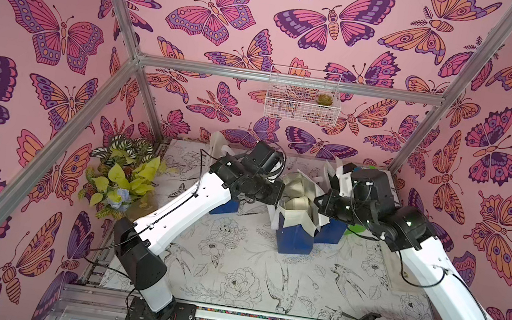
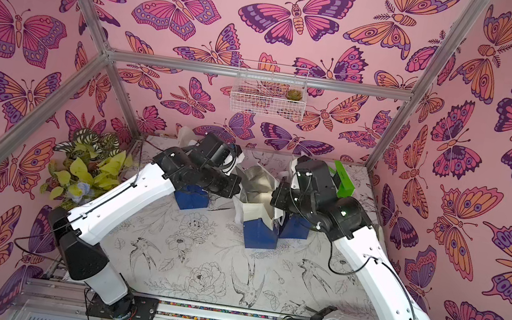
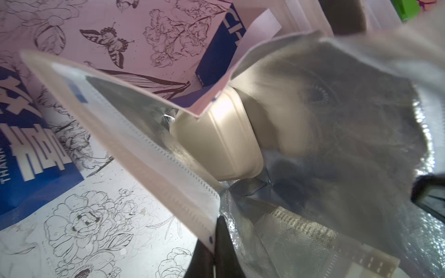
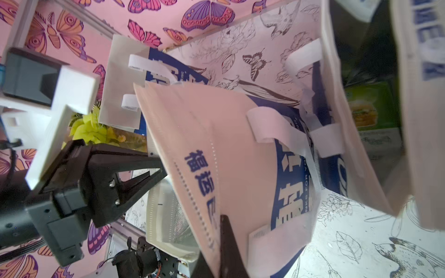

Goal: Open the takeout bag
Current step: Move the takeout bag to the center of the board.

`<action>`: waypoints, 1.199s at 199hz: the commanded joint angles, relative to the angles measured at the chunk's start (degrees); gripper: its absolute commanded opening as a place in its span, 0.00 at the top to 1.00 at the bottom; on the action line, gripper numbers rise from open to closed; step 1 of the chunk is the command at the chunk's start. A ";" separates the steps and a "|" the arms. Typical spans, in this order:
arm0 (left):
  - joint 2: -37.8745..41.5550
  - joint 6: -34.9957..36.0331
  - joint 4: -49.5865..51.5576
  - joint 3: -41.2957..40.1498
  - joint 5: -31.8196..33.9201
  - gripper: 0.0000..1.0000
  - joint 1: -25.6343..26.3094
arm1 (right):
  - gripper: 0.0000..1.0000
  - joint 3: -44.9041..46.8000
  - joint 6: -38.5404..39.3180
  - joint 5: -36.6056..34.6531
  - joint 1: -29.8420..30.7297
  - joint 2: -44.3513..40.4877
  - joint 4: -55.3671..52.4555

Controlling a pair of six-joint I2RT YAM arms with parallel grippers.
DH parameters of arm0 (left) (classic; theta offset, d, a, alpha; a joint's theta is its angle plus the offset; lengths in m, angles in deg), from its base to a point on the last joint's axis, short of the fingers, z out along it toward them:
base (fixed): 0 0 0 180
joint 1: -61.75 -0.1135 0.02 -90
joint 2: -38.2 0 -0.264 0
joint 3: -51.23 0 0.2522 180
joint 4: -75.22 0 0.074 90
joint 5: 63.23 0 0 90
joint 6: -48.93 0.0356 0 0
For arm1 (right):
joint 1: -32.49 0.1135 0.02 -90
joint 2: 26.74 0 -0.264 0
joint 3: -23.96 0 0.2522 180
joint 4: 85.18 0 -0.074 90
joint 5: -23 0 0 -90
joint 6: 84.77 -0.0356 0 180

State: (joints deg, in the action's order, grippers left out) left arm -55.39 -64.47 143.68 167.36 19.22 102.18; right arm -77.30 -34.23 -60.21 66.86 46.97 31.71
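Blue bag (image 1: 225, 207): only the base shows beneath the left arm (image 1: 177, 206). Clamshell container (image 3: 216, 144): partly covered by a flap of the takeout bag (image 3: 144, 144). Green box (image 2: 344, 183): near end hidden behind the right arm (image 2: 367, 262).

The takeout bag (image 1: 295, 242) at the centre of a top view is matt non-woven cloth, blue below and white above, with embossed seams. At the right of the left wrist view its lining (image 3: 356, 134) is silvery foil, crinkled and shiny. The container (image 3: 216, 142) inside is cream and smooth, with a soft sheen. The table cover (image 1: 230, 268) looks like a matt printed sheet. The frame bars (image 1: 209, 69) are brushed metal and the basket (image 1: 301, 109) is white-coated wire. The arm shells (image 1: 183, 215) are smooth white plastic with matt black joints.
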 commanded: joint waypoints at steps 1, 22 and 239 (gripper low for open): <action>3.62 1.26 -1.29 0.05 5.35 1.00 -1.65 | 1.00 -3.59 3.43 3.76 -0.22 1.36 0.52; 1.84 5.22 -2.96 0.81 4.05 1.00 -1.92 | 1.00 -5.57 3.94 5.43 -1.06 4.31 2.09; -14.39 11.71 -6.12 12.79 2.15 1.00 -14.12 | 1.00 -10.57 -5.60 12.17 -6.33 24.52 20.41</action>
State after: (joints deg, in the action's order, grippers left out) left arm -68.78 -53.78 139.86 178.44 22.58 89.33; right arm -87.49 -37.05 -49.68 60.74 70.43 48.24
